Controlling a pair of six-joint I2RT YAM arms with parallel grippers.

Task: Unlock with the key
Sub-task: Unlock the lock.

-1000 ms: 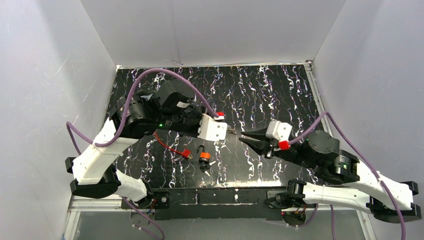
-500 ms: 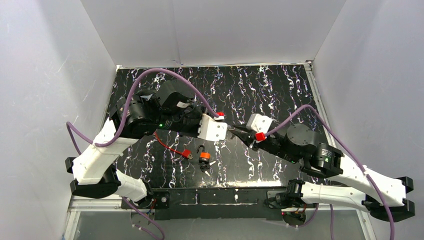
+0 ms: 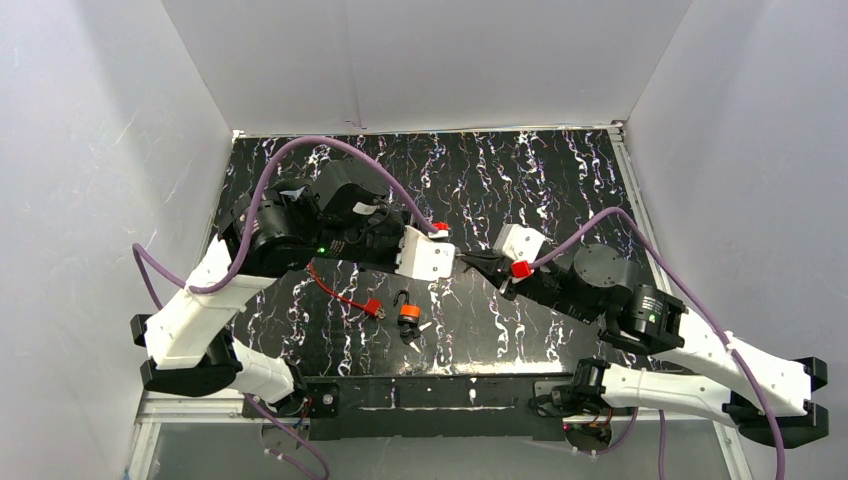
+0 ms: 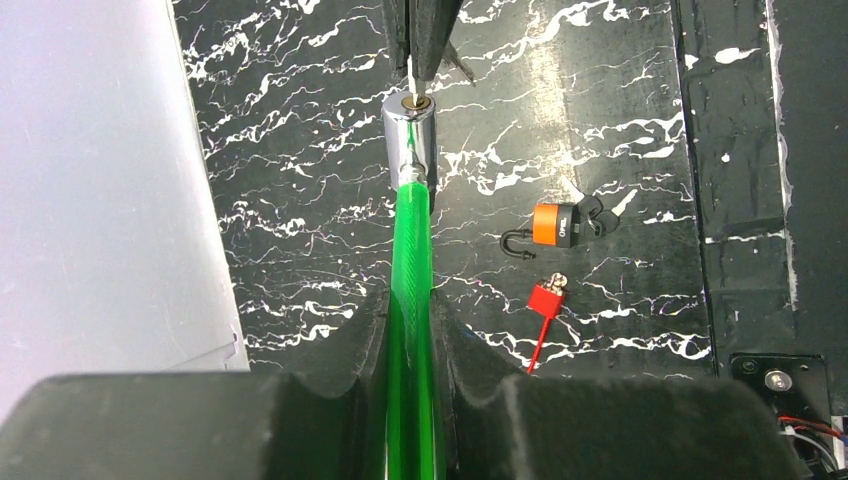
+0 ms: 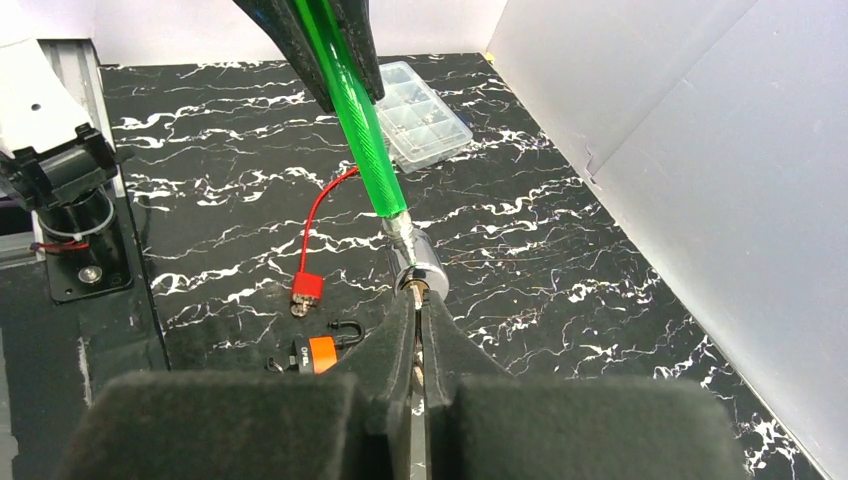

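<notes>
My left gripper [image 4: 413, 322] is shut on a green cable [image 4: 412, 250] that ends in a chrome lock cylinder [image 4: 409, 130], held above the table. In the right wrist view, the cylinder [image 5: 420, 268] faces my right gripper [image 5: 415, 312], which is shut on a small metal key [image 5: 416, 374]. The key's tip sits at the cylinder's keyhole. How deep it goes in is hidden by the fingers. In the top view the left gripper [image 3: 455, 262] and right gripper [image 3: 480, 263] meet tip to tip over the table's middle.
An orange padlock [image 3: 408, 313] with its shackle open and keys beside it lies near the front edge. A red lock on a red cable [image 3: 373, 308] lies to its left. A clear plastic box [image 5: 425, 110] sits by the wall behind the left arm.
</notes>
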